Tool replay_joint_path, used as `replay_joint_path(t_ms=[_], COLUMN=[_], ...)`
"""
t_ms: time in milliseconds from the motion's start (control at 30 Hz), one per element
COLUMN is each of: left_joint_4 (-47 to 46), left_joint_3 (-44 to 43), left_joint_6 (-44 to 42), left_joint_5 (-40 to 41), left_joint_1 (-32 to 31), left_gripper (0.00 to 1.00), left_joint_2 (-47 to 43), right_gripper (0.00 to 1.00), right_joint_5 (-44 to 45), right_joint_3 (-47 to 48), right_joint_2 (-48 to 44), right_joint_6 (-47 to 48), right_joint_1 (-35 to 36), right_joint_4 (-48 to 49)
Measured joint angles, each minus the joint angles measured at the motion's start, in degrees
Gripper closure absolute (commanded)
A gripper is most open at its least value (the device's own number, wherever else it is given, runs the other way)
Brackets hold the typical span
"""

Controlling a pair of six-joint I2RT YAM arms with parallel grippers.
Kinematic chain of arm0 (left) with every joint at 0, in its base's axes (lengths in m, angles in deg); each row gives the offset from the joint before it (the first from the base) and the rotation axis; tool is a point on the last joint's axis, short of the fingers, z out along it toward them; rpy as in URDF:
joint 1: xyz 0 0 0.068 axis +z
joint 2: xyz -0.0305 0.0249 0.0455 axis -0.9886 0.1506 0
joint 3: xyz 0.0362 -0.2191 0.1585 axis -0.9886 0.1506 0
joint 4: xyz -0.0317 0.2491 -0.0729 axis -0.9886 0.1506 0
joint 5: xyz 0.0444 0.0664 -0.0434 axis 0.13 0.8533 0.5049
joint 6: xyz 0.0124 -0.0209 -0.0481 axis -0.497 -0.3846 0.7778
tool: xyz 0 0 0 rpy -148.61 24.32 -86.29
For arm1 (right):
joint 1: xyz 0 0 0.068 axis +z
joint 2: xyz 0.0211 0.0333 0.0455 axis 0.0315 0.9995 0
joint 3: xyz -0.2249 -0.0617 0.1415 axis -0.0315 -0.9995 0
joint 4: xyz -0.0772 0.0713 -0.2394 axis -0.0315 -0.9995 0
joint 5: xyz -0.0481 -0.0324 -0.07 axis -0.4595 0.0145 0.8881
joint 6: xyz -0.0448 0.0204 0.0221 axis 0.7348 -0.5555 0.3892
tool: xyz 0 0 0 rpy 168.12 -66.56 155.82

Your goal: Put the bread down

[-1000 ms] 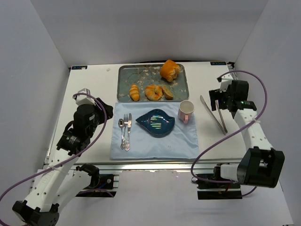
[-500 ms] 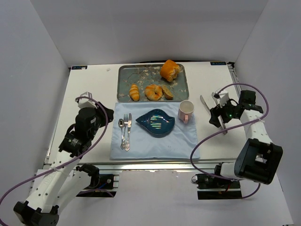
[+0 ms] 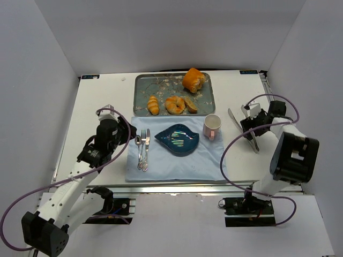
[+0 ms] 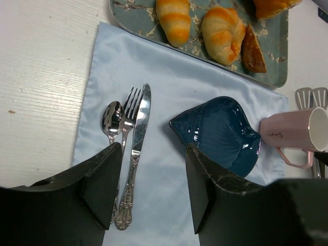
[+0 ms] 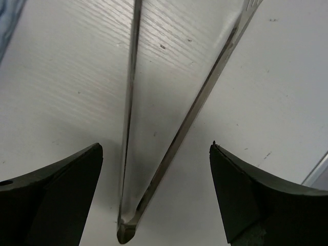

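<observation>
Several pieces of bread lie on a grey tray [image 3: 143,96] at the back: a large orange loaf [image 3: 193,80], a small roll [image 3: 153,104], a croissant [image 3: 174,104] and a brown slice [image 3: 191,104]. The roll [image 4: 174,20] and croissant [image 4: 223,33] also show in the left wrist view. A blue leaf-shaped plate [image 3: 178,139] sits on a light blue cloth [image 3: 209,158]. My left gripper [image 4: 154,192] is open above the cloth beside the cutlery. My right gripper [image 5: 156,197] is open, low over metal tongs [image 5: 179,128] lying on the table, its fingers on either side of the hinge end.
A pink mug [image 3: 212,127] stands on the cloth right of the plate. A spoon, fork and knife [image 3: 142,149] lie on the cloth's left side. The tongs [image 3: 242,128] lie on the white table right of the cloth.
My right gripper has dropped from above the tongs down close over their hinge end. My left gripper has moved lower, over the cloth's left side.
</observation>
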Motion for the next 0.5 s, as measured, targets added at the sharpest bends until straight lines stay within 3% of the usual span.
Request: replay_joint_path(t_ms=[300,500], left_joint_4=[-0.72,-0.59], left_joint_3=[-0.44,-1.07], left_joint_6=[-1.05,-1.29], left_joint_5=[-0.76,-0.74], left_joint_1=[0.28,0.61], left_gripper=[0.38,0.38], left_joint_2=[2.69,2.6], right_gripper=[0.2,0.38], right_joint_5=[2.14,3.3], right_joint_3=[6.4,6.47], right_joint_2=[10.99,12.2], right_joint_6=[-4.72,-6.01], right_joint_1=[0.13,1.2], right_joint_4=[-0.2,0.28])
